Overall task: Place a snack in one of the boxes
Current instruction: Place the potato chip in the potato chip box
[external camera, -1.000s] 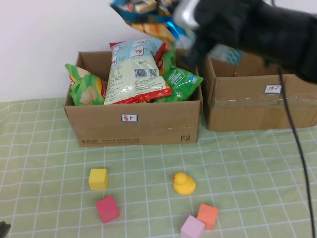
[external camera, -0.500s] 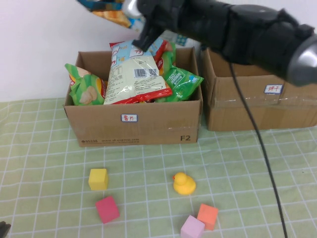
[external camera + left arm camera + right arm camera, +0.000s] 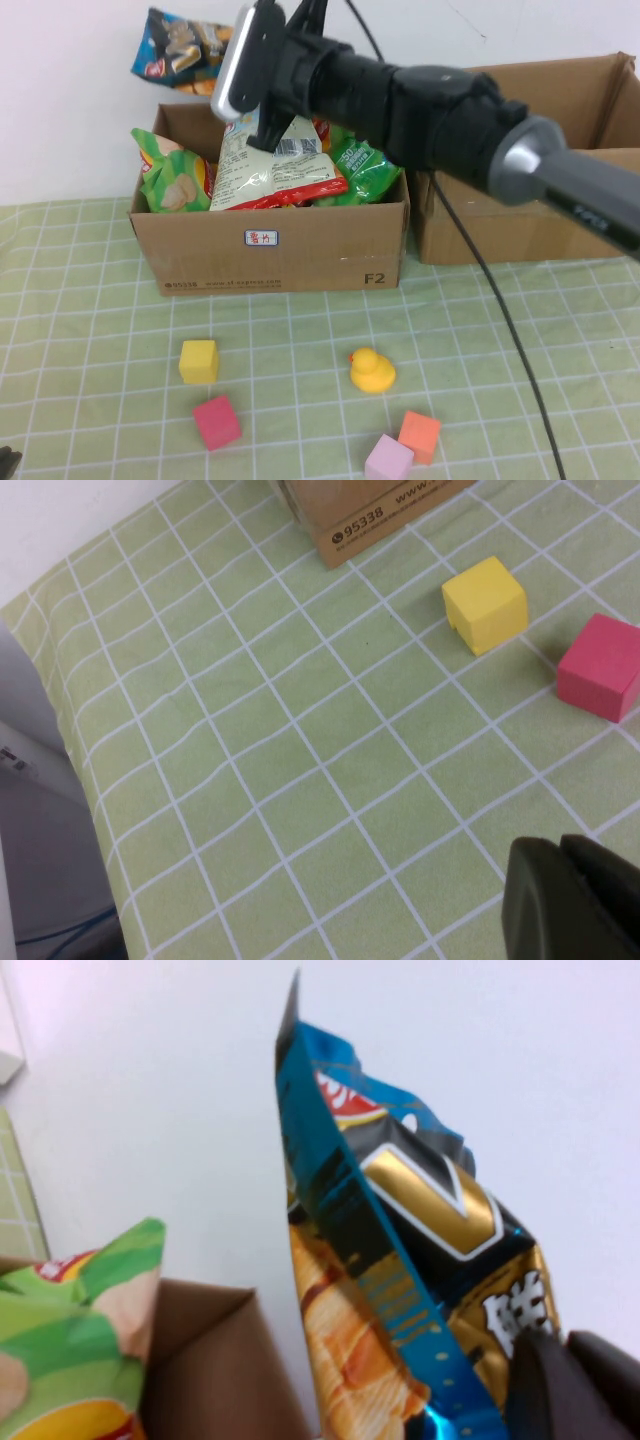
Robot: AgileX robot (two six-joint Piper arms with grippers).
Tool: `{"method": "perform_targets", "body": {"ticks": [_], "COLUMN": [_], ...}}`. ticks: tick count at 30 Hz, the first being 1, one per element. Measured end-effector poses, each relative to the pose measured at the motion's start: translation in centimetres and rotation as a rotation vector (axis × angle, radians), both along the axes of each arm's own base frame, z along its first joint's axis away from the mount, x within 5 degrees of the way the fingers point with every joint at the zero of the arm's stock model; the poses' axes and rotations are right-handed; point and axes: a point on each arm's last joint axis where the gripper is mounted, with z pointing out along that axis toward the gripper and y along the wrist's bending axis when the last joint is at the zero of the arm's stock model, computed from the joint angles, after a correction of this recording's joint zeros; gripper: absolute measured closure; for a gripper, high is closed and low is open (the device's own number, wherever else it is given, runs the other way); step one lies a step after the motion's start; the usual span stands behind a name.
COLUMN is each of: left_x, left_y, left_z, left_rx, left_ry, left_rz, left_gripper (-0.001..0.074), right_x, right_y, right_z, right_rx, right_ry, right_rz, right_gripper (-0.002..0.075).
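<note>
My right gripper [image 3: 575,1380] is shut on the edge of a blue and gold snack bag [image 3: 400,1260]. It holds the bag in the air above the back left corner of the left cardboard box [image 3: 270,255]. In the high view the bag [image 3: 178,45] hangs left of the right gripper [image 3: 218,72]. The left box is full of snack bags, among them a white and red one [image 3: 275,160] and green ones [image 3: 170,180]. The right cardboard box [image 3: 520,220] stands open beside it. My left gripper [image 3: 572,892] is shut and empty, high over the tablecloth at the near left.
On the green checked cloth in front of the boxes lie a yellow block [image 3: 199,360], a red block [image 3: 216,421], a yellow duck [image 3: 371,370], an orange block [image 3: 420,435] and a purple block [image 3: 388,459]. The right arm spans across above both boxes.
My right arm has swung left with the blue bag, from above the gap between the boxes to above the left box's back left corner. The left arm has not moved.
</note>
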Motion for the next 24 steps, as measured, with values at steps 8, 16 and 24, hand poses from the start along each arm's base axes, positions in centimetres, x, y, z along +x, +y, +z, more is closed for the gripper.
{"method": "perform_targets", "body": {"ticks": [8, 16, 24], "left_x": [0.0, 0.0, 0.0], "left_y": [0.0, 0.0, 0.0], "left_z": [0.0, 0.0, 0.0], "left_rx": [0.000, 0.000, 0.000], "left_ry": [0.000, 0.000, 0.000], "left_rz": [0.000, 0.000, 0.000], "left_gripper": [0.0736, 0.0736, 0.0736], "right_x": [1.8, 2.2, 1.2], "right_y": [0.5, 0.2, 1.5], "right_z": [-3.5, -4.4, -4.4], "right_rx": [-0.008, 0.160, 0.293], "right_ry": [0.068, 0.255, 0.387], "right_rz": [-0.079, -0.162, -0.169], "right_gripper": [0.0675, 0.0396, 0.0242]}}
